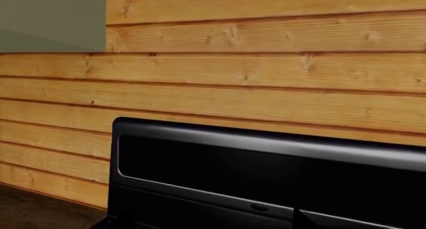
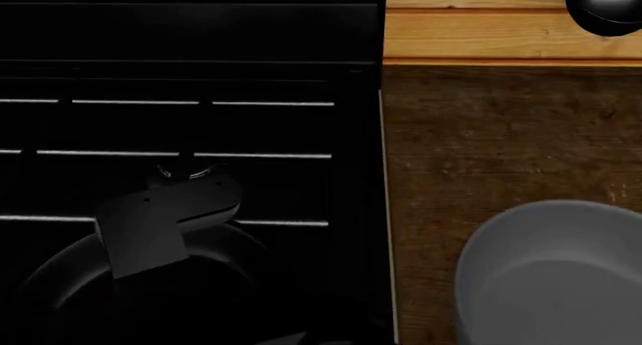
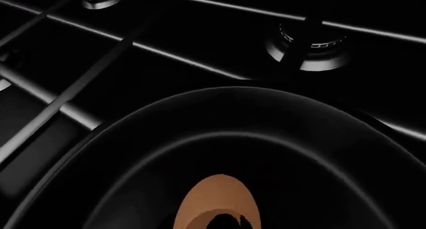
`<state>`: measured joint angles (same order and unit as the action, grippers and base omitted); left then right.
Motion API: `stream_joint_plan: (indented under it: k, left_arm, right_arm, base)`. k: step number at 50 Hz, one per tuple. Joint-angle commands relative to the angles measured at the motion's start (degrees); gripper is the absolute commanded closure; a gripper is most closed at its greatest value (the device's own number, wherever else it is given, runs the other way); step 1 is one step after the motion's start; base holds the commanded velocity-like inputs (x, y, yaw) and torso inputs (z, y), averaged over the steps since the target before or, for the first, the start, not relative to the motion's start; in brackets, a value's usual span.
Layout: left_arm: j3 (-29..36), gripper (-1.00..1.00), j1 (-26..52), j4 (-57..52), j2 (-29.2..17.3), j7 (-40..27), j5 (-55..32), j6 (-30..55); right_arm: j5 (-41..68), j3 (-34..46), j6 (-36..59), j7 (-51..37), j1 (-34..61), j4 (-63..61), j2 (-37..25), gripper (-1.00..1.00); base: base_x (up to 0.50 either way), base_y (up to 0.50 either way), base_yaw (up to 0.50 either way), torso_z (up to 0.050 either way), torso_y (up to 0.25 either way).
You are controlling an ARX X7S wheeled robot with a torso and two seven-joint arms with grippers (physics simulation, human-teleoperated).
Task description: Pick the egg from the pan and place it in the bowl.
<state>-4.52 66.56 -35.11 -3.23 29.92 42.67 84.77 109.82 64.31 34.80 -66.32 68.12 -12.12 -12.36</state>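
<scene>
**Egg in the pan, right arm over the stove**

In the right wrist view we see the egg (image 3: 216, 201), tan-orange and smooth, lying on the floor of the black pan (image 3: 133, 154), inside its raised rim. A small dark shape overlaps the egg's near end at the picture's edge; we cannot tell what it is, nor whether anything touches the egg. The pan sits on the black stove (image 3: 166, 44), whose grate bars run past it, with two round burners (image 3: 306, 44) beyond the rim.

From the head view, the pan (image 2: 60, 277) shows only as a faint curved rim low on the dark stove (image 2: 201, 74). A dark grey arm segment (image 2: 165, 217) hangs over it, hiding part of the pan; the egg is not visible here. We take this to be the right arm, since its camera looks into the pan, but the jaws themselves are out of sight and we cannot tell whether they are released or clenched.

To the right of the stove lies the brown wooden bench (image 2: 501, 157), and on it the blue-grey bowl (image 2: 512, 285), cut off by the picture's edges. A dark shiny rounded object (image 2: 607, 7) sits at the far right by the wood-plank wall (image 2: 471, 29).

The left wrist view shows plank wall (image 1: 266, 74), the black back panel of the stove (image 1: 266, 164), a grey-green panel at upper left and a strip of dark brown bench at lower left; the dark tips of the left jaws just show at the bottom edge, wide apart.
</scene>
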Motion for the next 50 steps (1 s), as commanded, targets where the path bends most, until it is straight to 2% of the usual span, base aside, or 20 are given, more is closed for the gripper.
stream_joint_plan:
  k: [1,14,23,35,45,50]
  left_arm:
    - [-0.91,-1.0,-1.08,0.04,0.14,-0.65,-0.86,-0.93]
    - [-0.56,-1.0,-1.31,-1.38,-0.84,-0.17,-0.5,0.9]
    - [0.04,-1.0,-1.29,-2.19,-0.88,0.79,0.47,1.65]
    - [1.29,-1.0,-0.65,-1.88,-0.01,0.79,1.11,1.94]
    - [1.35,-1.0,-0.68,-1.39,0.67,0.18,0.75,1.28]
    - [1.28,-1.0,-1.2,-2.08,0.57,0.32,0.72,1.45]
  right_arm:
    - [-0.68,0.89,-0.02,0.2,-0.31,0.02,0.31,1.0]
    - [-0.01,0.81,-0.07,-0.98,0.44,-1.69,0.26,1.0]
    - [1.92,-2.55,-0.76,-4.29,4.6,-6.67,-1.53,1.0]
    - [6.15,-8.19,-1.63,-9.05,10.59,-13.82,-7.07,1.0]
    - [9.57,-14.34,-2.28,-13.09,16.53,-18.05,-15.64,1.0]
    - [9.05,-15.37,-1.66,-13.47,16.53,-17.54,-20.55,1.0]
  base:
    - [0.0,0.0,0.0,0.0,0.0]
    - [0.0,0.0,0.0,0.0,0.0]
    - [0.0,0.0,0.0,0.0,0.0]
    - [0.0,0.0,0.0,0.0,0.0]
    - [0.0,0.0,0.0,0.0,0.0]
    - [0.0,0.0,0.0,0.0,0.0]
